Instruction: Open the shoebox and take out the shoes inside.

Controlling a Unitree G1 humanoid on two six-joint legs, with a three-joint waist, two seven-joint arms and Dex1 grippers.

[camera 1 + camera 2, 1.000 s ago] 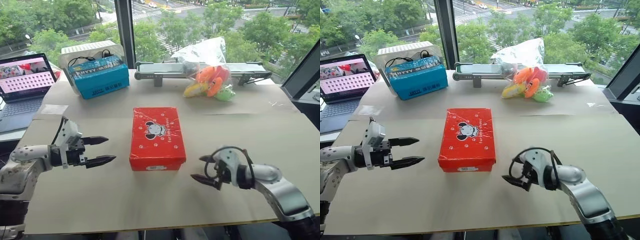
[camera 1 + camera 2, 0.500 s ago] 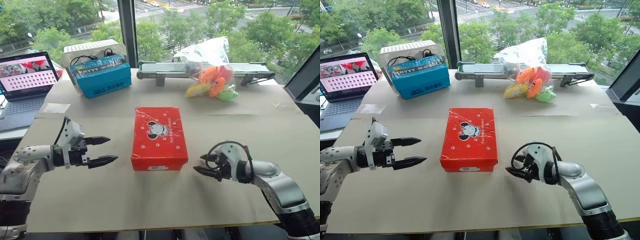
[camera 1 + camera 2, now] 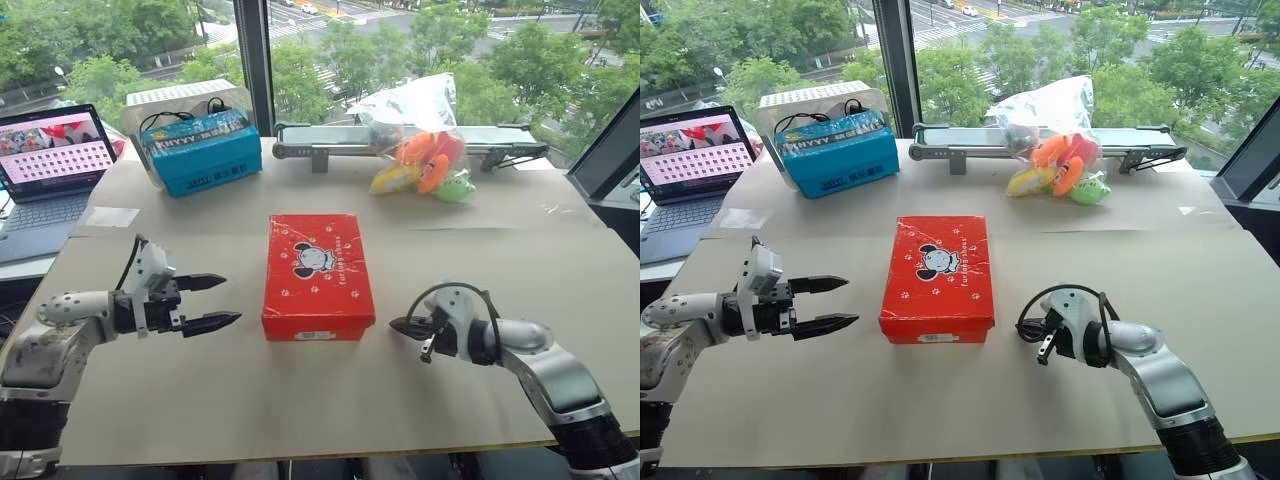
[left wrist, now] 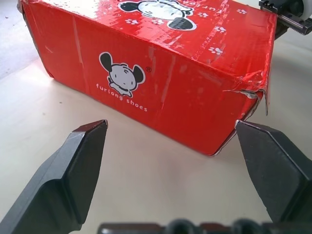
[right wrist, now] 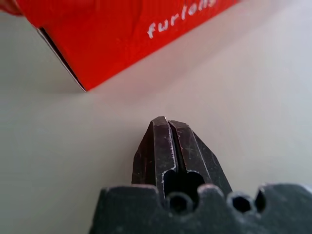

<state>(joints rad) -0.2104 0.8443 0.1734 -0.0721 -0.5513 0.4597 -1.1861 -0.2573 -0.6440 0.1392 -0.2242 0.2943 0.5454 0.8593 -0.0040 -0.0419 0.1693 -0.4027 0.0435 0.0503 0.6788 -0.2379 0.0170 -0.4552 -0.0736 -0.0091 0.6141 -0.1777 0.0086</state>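
The shoebox [image 3: 318, 275] lies flat in the middle of the table [image 3: 450, 400], lid down and closed, its cartoon animal and paw prints facing up; the shoes are hidden inside it.

To the left of the shoebox the left gripper [image 3: 220, 302] hovers above the table with its two black fingers spread wide, tips aimed at the box's long side. It holds nothing and touches nothing (a clear strip of table lies between fingertips and cardboard). In the left wrist view the side of the box, with a small animal mark and the words "furlong shoes", sits between the parted fingers [image 4: 73, 165], and a torn corner of the cardboard shows by the near end.

To the right of the shoebox, near its front corner, the right gripper [image 3: 396, 325] has its fingers pressed tightly together into one point, pinching nothing. The right wrist view shows the joined tips just short of the box's lower corner, apart from it.

Behind the shoebox stand a blue box [image 3: 197, 150] with cables and a clear bag of plush toys [image 3: 425, 160]; a laptop [image 3: 50, 160] sits far to its left.
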